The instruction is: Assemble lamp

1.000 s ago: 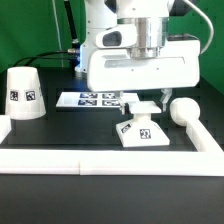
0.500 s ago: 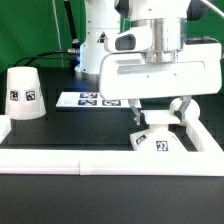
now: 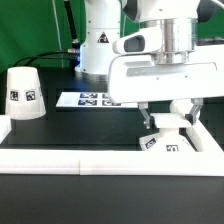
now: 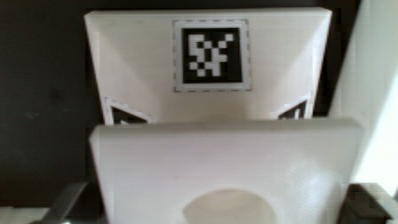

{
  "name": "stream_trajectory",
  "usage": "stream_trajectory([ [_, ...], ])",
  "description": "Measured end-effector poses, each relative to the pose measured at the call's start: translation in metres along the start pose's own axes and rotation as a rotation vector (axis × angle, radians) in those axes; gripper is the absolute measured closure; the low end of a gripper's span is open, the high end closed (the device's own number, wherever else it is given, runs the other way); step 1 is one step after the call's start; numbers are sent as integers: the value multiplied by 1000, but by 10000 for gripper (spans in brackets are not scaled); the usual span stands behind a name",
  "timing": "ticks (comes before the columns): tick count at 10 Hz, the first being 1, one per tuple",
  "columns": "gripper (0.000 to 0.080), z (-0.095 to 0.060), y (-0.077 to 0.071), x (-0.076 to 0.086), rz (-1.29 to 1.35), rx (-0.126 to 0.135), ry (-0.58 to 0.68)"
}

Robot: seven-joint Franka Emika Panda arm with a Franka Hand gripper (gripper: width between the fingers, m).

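Note:
The white square lamp base (image 3: 163, 138) with a black-and-white tag sits low on the black table at the exterior view's right, close to the white corner wall. My gripper (image 3: 166, 120) is shut on the lamp base, one finger on each side. In the wrist view the lamp base (image 4: 210, 95) fills the picture, its tag facing the camera and a round hole near my gripper (image 4: 221, 212). The cone-shaped lamp shade (image 3: 24, 93) stands upright at the exterior view's left. The bulb is partly hidden behind my gripper.
The marker board (image 3: 84, 99) lies flat behind the middle of the table. A raised white wall (image 3: 100, 163) runs along the front edge and turns up the exterior view's right side (image 3: 208, 145). The arm's white body hangs over the right half.
My gripper has carried the lamp base toward the exterior view's right, from near the middle to beside the right wall, and now partly covers the bulb.

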State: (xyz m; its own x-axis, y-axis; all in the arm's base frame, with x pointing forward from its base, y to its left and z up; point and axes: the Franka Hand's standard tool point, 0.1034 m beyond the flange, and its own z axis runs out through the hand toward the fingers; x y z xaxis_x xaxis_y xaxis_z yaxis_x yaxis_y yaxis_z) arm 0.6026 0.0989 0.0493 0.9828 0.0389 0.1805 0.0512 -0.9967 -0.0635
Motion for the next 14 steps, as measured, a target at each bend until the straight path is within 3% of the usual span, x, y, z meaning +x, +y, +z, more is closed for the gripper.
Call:
stream_trajectory([
  [4,263,-1,1,2,-23,-7,10],
  [6,122,-8,1,-2,-48,-8,10],
  [7,122,-11,1,-8,-57,-8,6],
  [11,101,-28,-3,-49,-99,-8,-14],
  [14,101,-39,-22,-81,-114,-1,-34],
])
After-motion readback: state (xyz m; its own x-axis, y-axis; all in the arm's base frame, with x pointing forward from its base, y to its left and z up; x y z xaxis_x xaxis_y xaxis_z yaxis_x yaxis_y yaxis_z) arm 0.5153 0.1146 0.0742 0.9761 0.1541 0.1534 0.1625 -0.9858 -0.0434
